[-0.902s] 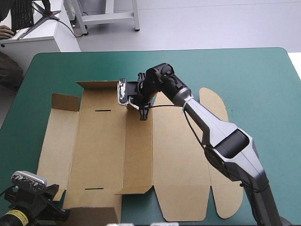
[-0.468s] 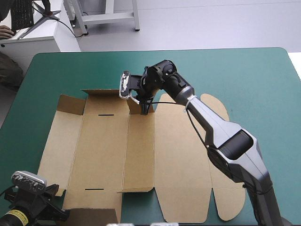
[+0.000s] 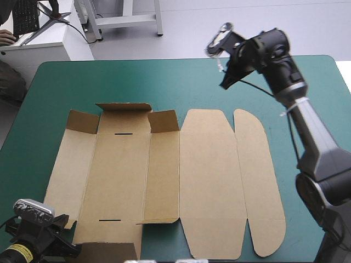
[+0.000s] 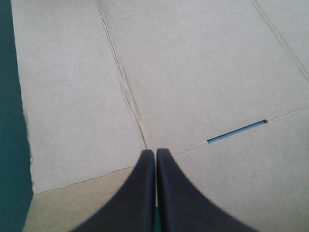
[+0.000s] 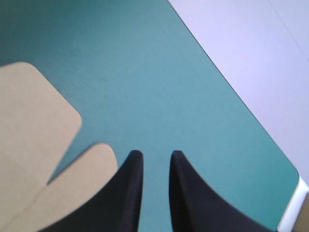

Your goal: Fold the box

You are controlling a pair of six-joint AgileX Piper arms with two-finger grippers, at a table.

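Brown board, matte, scored with straight creases: box (image 3: 208, 181) spread open on teal-green table (image 3: 82, 76), toward the left and near edges. Mostly flat. Two right-hand panels (image 3: 258, 186) long, with rounded corners. Far-left flaps (image 3: 123, 107) tilted up off the cover. Far slot (image 3: 123, 133) and near slot (image 3: 109, 219) cut thin in the wide left panel. Left gripper (image 4: 155, 152) at the near-left corner, black fingers pressed together in one point over a crease beside the near slot (image 4: 236, 131); held above the board, not touching it. Right gripper (image 3: 225, 82) up over the far edge, well apart from the box, fingers a narrow gap apart, teal-green showing between them.
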